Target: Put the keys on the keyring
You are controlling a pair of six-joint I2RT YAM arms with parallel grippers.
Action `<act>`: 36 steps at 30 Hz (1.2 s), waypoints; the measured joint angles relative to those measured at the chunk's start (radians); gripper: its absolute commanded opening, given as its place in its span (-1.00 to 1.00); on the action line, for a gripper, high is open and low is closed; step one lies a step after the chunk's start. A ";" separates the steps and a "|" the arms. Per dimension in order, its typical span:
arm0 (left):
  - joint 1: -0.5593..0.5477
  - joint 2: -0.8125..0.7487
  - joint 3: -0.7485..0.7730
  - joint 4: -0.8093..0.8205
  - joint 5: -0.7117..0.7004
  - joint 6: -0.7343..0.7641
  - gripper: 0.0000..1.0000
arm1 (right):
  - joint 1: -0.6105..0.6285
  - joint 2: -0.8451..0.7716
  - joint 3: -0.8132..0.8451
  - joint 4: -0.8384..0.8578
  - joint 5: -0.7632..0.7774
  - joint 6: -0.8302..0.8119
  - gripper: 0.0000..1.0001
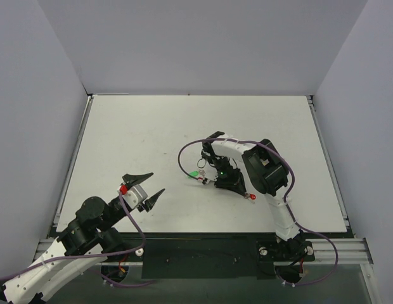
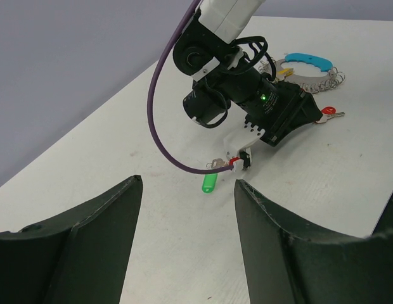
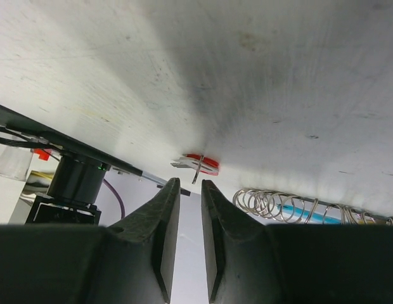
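While the right arm's fingers (image 3: 173,197) stand barely parted with nothing between them, the red-tagged key (image 3: 200,164) lies on the table (image 3: 260,76) just beyond their tips, at the centre of the right wrist view. Its long axis runs left to right there, across the narrow slit between the fingers, with the silver blade toward the left. The keyring (image 2: 309,62), a chain loop with a light-blue tag, lies near that key, at the upper right of the left wrist view. The green-tagged key (image 2: 209,183) lies apart from both, at the centre of that view. The left arm's fingers (image 2: 257,209) are spread wide and empty, well apart at the lower left of the top view. By this layout the right arm is much the nearer, and its grasp would turn on closing across the tag's narrow side.
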 measured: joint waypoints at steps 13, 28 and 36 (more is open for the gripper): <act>0.000 0.000 0.000 0.000 0.000 0.000 0.40 | -0.094 -0.200 -0.029 0.030 -0.131 -0.030 -0.47; 0.011 -0.008 -0.009 0.007 0.000 0.002 0.40 | -0.294 -0.839 -0.685 0.555 -0.434 -0.315 -0.02; 0.011 -0.008 -0.011 0.008 0.004 0.003 0.40 | -0.288 -0.835 -0.761 0.740 -0.436 -0.425 -0.15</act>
